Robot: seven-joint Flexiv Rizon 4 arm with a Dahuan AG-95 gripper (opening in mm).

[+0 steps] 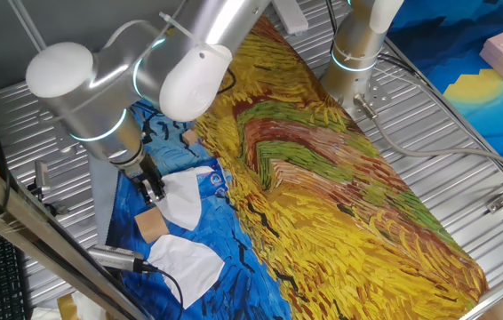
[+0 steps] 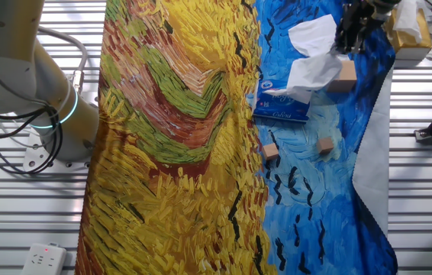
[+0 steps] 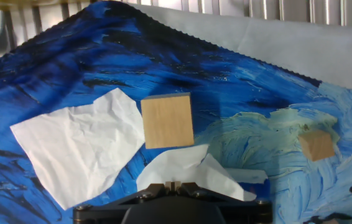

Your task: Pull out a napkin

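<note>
A white napkin (image 3: 185,167) rises from the blue-and-white tissue pack (image 2: 280,105) and runs up to my gripper (image 3: 174,185). The fingertips are pressed together on its top edge. In one fixed view the gripper (image 1: 153,190) hangs just left of this pulled napkin (image 1: 181,199), with the pack (image 1: 217,179) behind it. The other fixed view has the gripper (image 2: 345,40) above and to the right of the stretched napkin (image 2: 310,74). A second, loose napkin (image 3: 79,149) lies flat on the blue cloth (image 3: 244,93).
A wooden block (image 3: 167,120) stands right beyond the fingers, next to the loose napkin. Smaller blocks (image 2: 269,153) (image 2: 325,145) lie on the cloth. A metal tool with a cable (image 1: 118,258) and a cardboard box (image 2: 411,30) sit at the table's edge.
</note>
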